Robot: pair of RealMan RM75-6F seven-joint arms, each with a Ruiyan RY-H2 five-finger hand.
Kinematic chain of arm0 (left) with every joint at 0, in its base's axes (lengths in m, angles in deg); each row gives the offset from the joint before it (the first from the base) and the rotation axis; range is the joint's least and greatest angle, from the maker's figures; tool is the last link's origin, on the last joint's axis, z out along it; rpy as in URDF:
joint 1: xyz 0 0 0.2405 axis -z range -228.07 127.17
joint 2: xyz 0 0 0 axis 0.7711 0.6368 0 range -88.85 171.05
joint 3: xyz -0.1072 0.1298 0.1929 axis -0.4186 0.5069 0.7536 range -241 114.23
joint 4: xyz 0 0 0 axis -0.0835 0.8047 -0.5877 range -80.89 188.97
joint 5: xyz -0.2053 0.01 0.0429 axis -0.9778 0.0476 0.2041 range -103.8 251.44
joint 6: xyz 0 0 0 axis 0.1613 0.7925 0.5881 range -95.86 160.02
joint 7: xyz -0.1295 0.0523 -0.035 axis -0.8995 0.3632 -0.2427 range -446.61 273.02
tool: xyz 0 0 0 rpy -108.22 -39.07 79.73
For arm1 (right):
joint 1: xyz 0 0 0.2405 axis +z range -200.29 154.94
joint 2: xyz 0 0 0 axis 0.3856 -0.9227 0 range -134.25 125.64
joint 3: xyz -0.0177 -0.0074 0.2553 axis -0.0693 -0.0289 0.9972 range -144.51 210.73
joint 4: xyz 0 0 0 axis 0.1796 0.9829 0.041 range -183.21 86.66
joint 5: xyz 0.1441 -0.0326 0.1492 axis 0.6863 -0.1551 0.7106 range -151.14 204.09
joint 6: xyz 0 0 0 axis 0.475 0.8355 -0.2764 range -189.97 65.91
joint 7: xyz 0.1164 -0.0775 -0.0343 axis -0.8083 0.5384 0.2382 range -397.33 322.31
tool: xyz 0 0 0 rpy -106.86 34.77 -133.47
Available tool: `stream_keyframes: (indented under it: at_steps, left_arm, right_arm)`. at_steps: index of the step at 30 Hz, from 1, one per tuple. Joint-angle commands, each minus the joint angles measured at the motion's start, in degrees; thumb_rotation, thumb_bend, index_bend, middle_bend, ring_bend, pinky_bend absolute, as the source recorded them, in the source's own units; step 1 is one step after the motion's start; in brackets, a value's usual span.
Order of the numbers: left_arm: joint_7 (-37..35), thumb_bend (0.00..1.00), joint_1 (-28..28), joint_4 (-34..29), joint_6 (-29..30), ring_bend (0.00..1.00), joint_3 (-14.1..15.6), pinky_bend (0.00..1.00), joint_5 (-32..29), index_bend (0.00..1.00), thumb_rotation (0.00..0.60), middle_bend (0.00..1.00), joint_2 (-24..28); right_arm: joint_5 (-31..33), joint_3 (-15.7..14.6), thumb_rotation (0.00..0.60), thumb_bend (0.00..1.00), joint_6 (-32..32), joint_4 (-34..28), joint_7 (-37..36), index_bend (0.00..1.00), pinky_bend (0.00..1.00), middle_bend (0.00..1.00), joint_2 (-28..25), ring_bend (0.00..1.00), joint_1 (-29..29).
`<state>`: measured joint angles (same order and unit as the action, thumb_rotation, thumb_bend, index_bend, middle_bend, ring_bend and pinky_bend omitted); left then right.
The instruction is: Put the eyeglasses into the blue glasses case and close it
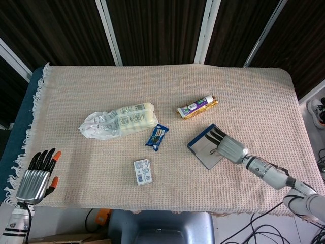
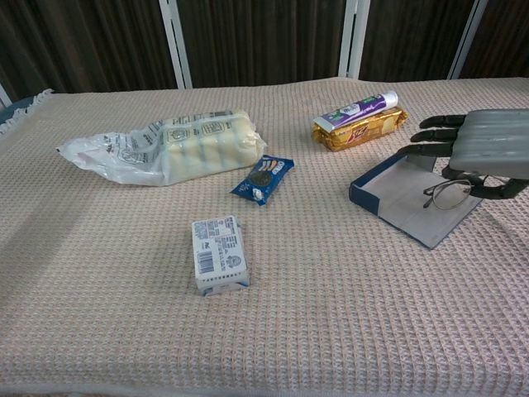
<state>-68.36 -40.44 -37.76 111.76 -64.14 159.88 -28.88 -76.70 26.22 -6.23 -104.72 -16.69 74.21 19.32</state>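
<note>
The blue glasses case [image 2: 395, 192] lies open on the cloth right of centre, its grey inside facing up. My right hand [image 2: 486, 147] hovers at the case's right end and pinches the thin-framed eyeglasses [image 2: 449, 195], which hang under its fingers just over the grey lining. From the head view the right hand [image 1: 229, 147] covers the right part of the case [image 1: 202, 148] and hides the glasses. My left hand [image 1: 36, 176] stays over the table's near left corner, fingers spread, holding nothing.
On the cloth lie a white plastic bag of rolls [image 1: 119, 120], a blue cookie packet [image 1: 157, 136], a small white box [image 1: 142, 171], and a toothpaste tube on a golden snack pack [image 1: 197, 107] just behind the case.
</note>
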Motion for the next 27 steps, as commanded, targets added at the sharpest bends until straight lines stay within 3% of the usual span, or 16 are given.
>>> stream_keyframes:
  at_steps: [1, 15, 22, 27]
  left_arm:
    - [0.2, 0.41, 0.1, 0.0, -0.1, 0.02, -0.1, 0.09, -0.2, 0.00, 0.600, 0.00, -0.1]
    - [-0.2, 0.42, 0.3, -0.1, -0.4, 0.02, -0.2, 0.09, -0.8, 0.00, 0.600, 0.00, 0.2]
    - [-0.4, 0.41, 0.3, -0.1, -0.4, 0.02, 0.0, 0.09, -0.5, 0.00, 0.600, 0.00, 0.3]
    - [-0.5, 0.42, 0.3, -0.1, -0.3, 0.02, 0.0, 0.09, -0.5, 0.00, 0.600, 0.00, 0.3]
  right_arm:
    - [-0.6, 0.1, 0.600, 0.63, 0.0, 5.5, -2.5, 0.78, 0.00, 0.09, 3.7, 0.00, 1.1]
    - [-1.9, 0.0, 0.600, 0.64, 1.2, 10.4, -5.2, 0.75, 0.00, 0.10, 9.0, 0.00, 3.7]
    - [-2.2, 0.1, 0.600, 0.63, 2.9, 11.5, -4.9, 0.62, 0.00, 0.10, 10.0, 0.00, 4.1]
    - [-2.2, -0.1, 0.600, 0.45, 3.9, 11.9, -6.3, 0.55, 0.00, 0.10, 10.0, 0.00, 4.3]
